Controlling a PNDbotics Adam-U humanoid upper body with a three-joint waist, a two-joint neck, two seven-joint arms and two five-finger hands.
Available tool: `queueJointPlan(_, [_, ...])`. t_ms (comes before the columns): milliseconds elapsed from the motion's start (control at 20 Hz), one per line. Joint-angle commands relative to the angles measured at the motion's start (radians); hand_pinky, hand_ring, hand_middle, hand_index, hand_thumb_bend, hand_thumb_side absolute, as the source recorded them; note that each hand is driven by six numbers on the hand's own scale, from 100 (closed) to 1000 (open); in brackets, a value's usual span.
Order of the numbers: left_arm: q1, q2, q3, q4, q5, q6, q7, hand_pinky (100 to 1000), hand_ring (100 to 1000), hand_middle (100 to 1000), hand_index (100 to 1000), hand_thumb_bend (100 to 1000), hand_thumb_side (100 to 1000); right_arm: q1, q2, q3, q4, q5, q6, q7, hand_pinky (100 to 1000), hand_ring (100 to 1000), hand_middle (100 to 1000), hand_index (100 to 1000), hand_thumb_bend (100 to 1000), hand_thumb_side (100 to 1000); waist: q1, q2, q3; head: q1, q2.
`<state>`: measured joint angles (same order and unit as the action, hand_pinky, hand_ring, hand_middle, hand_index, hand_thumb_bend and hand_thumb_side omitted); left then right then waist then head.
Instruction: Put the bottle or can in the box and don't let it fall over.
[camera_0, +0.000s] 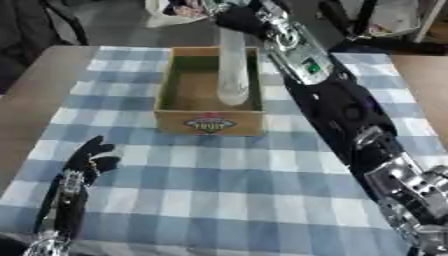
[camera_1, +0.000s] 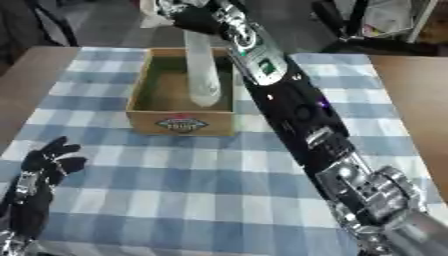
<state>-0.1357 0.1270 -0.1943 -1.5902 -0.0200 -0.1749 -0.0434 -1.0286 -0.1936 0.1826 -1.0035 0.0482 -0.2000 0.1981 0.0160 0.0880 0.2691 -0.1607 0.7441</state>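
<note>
A tall clear plastic bottle (camera_0: 232, 67) is held upright inside the open cardboard box (camera_0: 210, 122), toward the right side. My right hand (camera_1: 194, 19) reaches in from the right along the far edge and is curled round the bottle's top. The box sits on a blue and white checked cloth (camera_0: 227, 170) and has a red and white label on its front wall. My left hand (camera_0: 87, 157) hovers near the lower left over the cloth with its fingers relaxed and holds nothing.
The brown table (camera_0: 35, 95) shows bare at the left and the right of the cloth. Dark chairs and white bags stand beyond the far edge. My right arm (camera_0: 350, 115) stretches across the right half of the cloth.
</note>
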Motion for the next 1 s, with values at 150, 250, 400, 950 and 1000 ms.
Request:
queueJointPlan(150, [-0.012, 0.005, 0.000, -0.011, -0.009, -0.002, -0.001, 777, 709, 747, 919, 450, 968, -0.008, -0.006, -0.012, 0.018, 0.084, -0.042, 0.129, 755, 932, 859, 997, 368, 608, 0.001, -0.009, -0.011, 0.000, -0.017])
queueJointPlan(250, [-0.011, 0.006, 0.000, -0.011, -0.010, -0.002, 0.000, 777, 709, 747, 919, 450, 968, -0.004, -0.008, -0.023, 0.022, 0.104, -0.058, 0.146, 780, 961, 896, 1000, 440, 627, 0.002, -0.009, -0.016, 0.003, -0.017])
queueJointPlan(400, [-0.009, 0.008, 0.002, -0.011, -0.011, -0.002, 0.001, 777, 709, 747, 919, 448, 969, 0.002, -0.010, -0.034, 0.028, 0.114, -0.067, 0.152, 805, 985, 930, 1000, 522, 659, 0.003, -0.009, -0.025, 0.007, -0.017])
queueJointPlan(950, [0.001, 0.013, 0.012, -0.011, -0.014, -0.003, 0.010, 777, 708, 746, 919, 448, 970, 0.032, -0.043, -0.056, -0.056, 0.038, -0.058, 0.128, 795, 979, 928, 1000, 583, 657, -0.006, -0.015, -0.074, 0.045, -0.010])
queueJointPlan(1000, [0.003, 0.014, 0.015, -0.011, -0.015, -0.003, 0.013, 777, 708, 746, 919, 447, 970, 0.043, -0.058, -0.066, -0.087, 0.012, -0.053, 0.103, 790, 973, 921, 1000, 576, 648, -0.009, -0.016, -0.085, 0.057, -0.009])
